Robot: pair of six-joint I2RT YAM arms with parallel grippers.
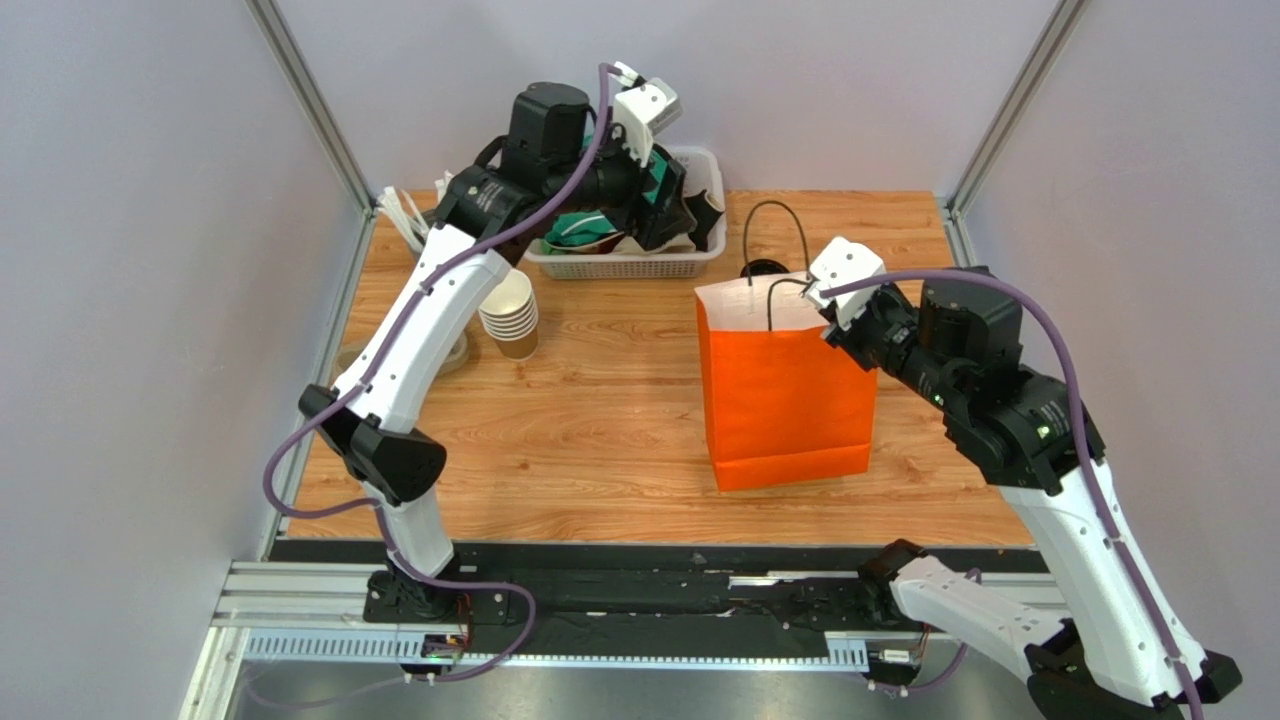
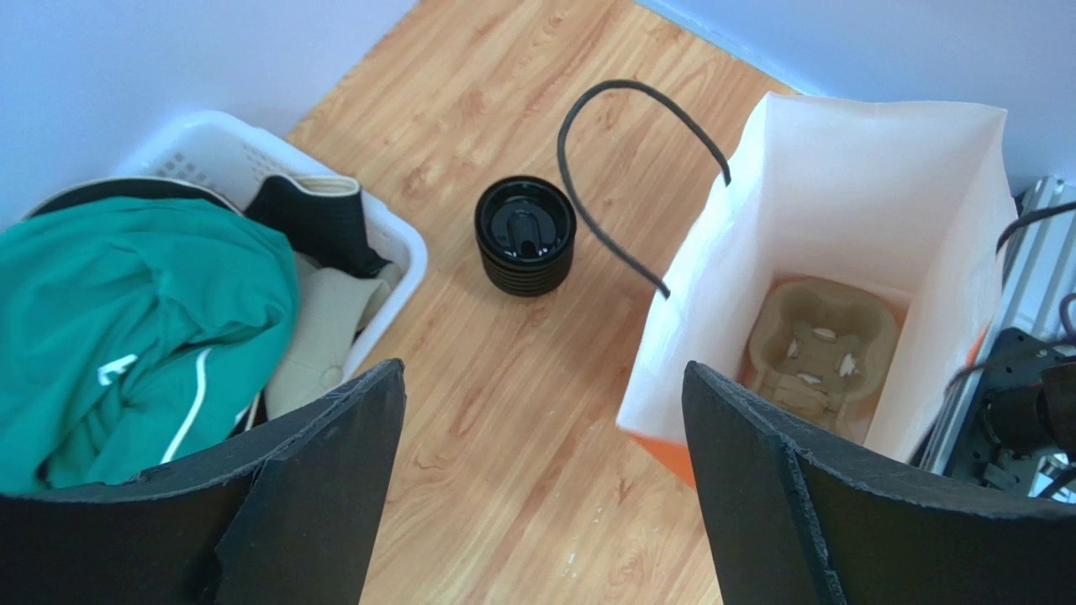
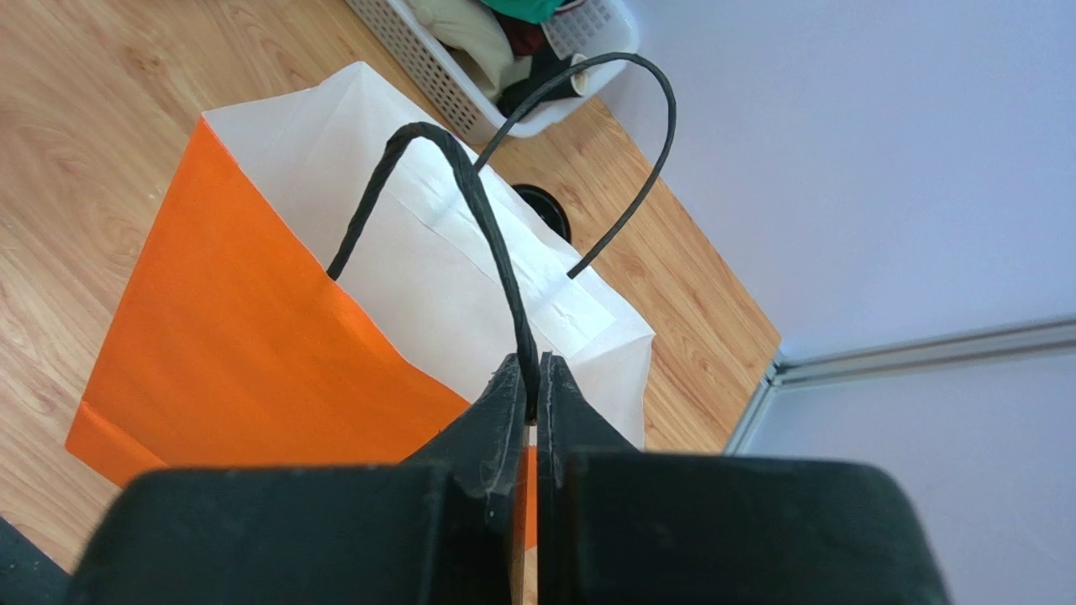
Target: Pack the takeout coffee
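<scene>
Top external view: an orange paper bag (image 1: 789, 390) stands upright at 3 o'clock on the wooden surface (image 1: 601, 405), mouth open. The right gripper (image 1: 824, 323) is at its rim, and the right wrist view shows its fingers (image 3: 499, 416) pressed together on the bag's black cord handle (image 3: 480, 214), which bends in a loose arch. The second handle (image 3: 632, 151) arches free.

Left wrist view, looking down into the bag's white interior (image 2: 872, 177): a moulded pulp cup carrier (image 2: 821, 340) lies on the bottom. The left gripper (image 2: 541, 378) hangs above the cloth in the basket, its fingers (image 2: 316, 492) spread wide with nothing between them.

A black stack of lids (image 2: 524, 236) sits at the bag's 11 o'clock, just apart from it. The white plastic basket (image 1: 706, 180) at 12 o'clock holds a green garment (image 2: 126, 315) and black-and-cream cloth pieces (image 2: 316, 221). A stack of tan paper cups (image 1: 511, 312) stands at 9 o'clock beside the left arm.

Where the takeout coffee is, I cannot tell from these views.
</scene>
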